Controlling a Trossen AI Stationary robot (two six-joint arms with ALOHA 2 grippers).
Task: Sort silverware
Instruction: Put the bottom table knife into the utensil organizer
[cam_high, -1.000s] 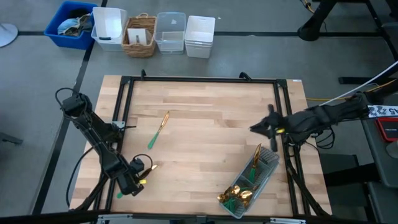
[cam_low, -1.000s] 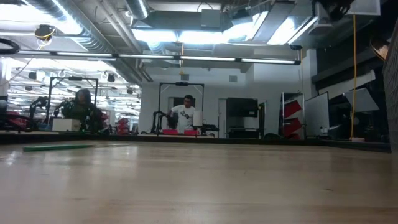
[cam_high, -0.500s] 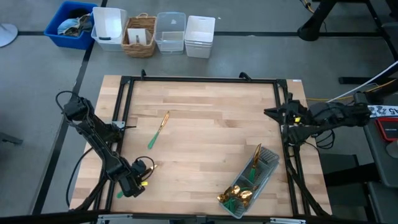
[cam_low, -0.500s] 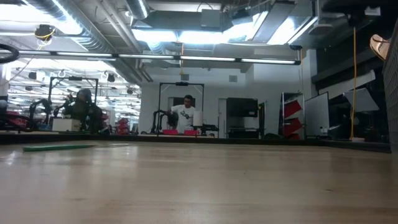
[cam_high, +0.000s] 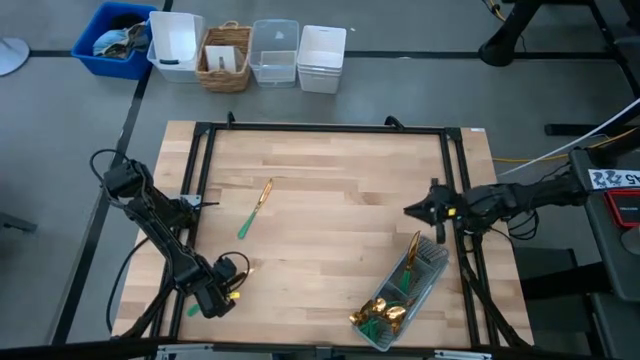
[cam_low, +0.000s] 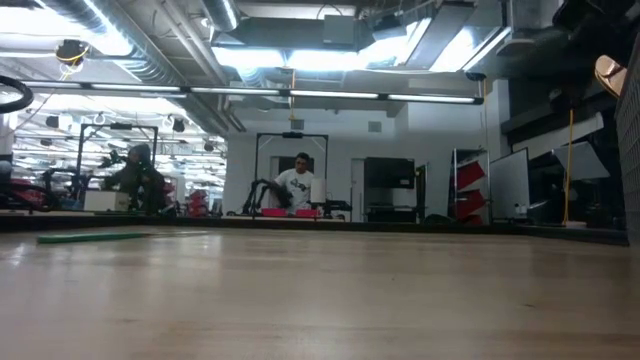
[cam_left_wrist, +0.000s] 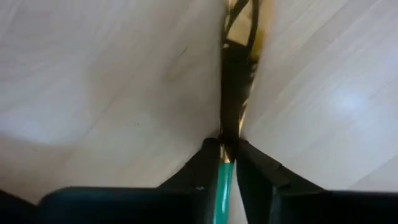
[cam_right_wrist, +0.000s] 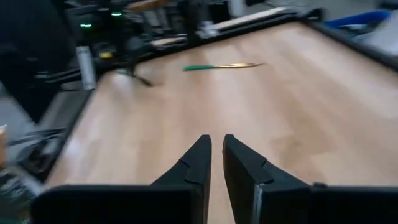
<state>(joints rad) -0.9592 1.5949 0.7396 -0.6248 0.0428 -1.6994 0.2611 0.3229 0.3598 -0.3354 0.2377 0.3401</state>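
Left gripper (cam_left_wrist: 227, 160) at the wooden table's (cam_high: 330, 210) near-left corner pinches a gold-headed, teal-handled utensil (cam_left_wrist: 233, 81). Right gripper (cam_right_wrist: 214, 158), by the right edge, has jaws nearly together, empty.

Slim teal-handled, gold-headed knife (cam_high: 255, 208) lying flat and alone on the wooden tabletop (cam_high: 330, 180), left of centre, set diagonally with the gold blade toward the far side and the green handle toward the near left. Second teal-and-gold piece (cam_left_wrist: 235, 93) at the near left corner, flat on the wood, pinched at the junction of green handle and gold head by the left claw (cam_left_wrist: 226, 163). Remaining gold-headed, teal-handled pieces (cam_high: 385, 312) heaped in the grey mesh rectangular tray (cam_high: 432, 256) at the near right, gold heads clustered at the nearer end, one piece (cam_high: 411, 252) sloping along the tray's length.
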